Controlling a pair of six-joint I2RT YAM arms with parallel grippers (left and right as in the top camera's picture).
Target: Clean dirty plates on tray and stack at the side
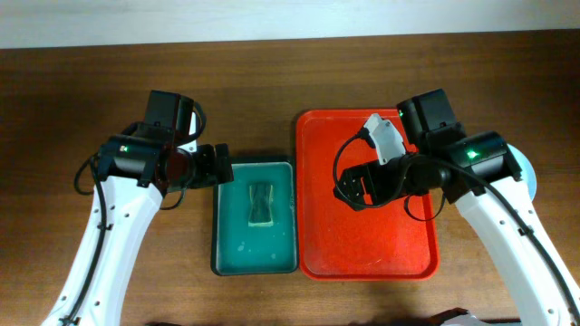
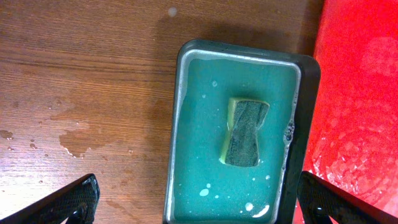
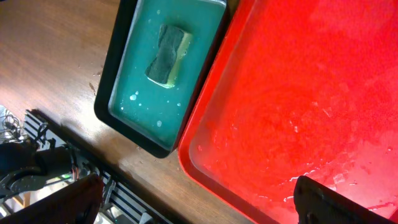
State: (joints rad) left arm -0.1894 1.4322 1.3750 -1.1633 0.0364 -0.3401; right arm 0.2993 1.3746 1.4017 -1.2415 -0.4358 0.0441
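Note:
The red tray (image 1: 362, 244) lies right of centre, wet and with no plate on it; it also shows in the right wrist view (image 3: 298, 93) and at the right edge of the left wrist view (image 2: 360, 93). A pale mint plate edge (image 1: 527, 172) shows on the table right of the tray, mostly hidden behind my right arm. I cannot tell how many plates lie there. My right gripper (image 1: 353, 188) (image 3: 199, 199) is open and empty above the tray's middle. My left gripper (image 1: 216, 166) (image 2: 199, 199) is open and empty at the left edge of the dark green tray.
The dark green tray (image 1: 272, 249) (image 2: 186, 124) (image 3: 124, 99) holds teal water and a sponge (image 1: 261, 201) (image 2: 244, 132) (image 3: 165, 54), close against the red tray's left side. Wet spots (image 2: 78, 140) mark the wood. The table's front edge (image 3: 124, 180) has equipment below it.

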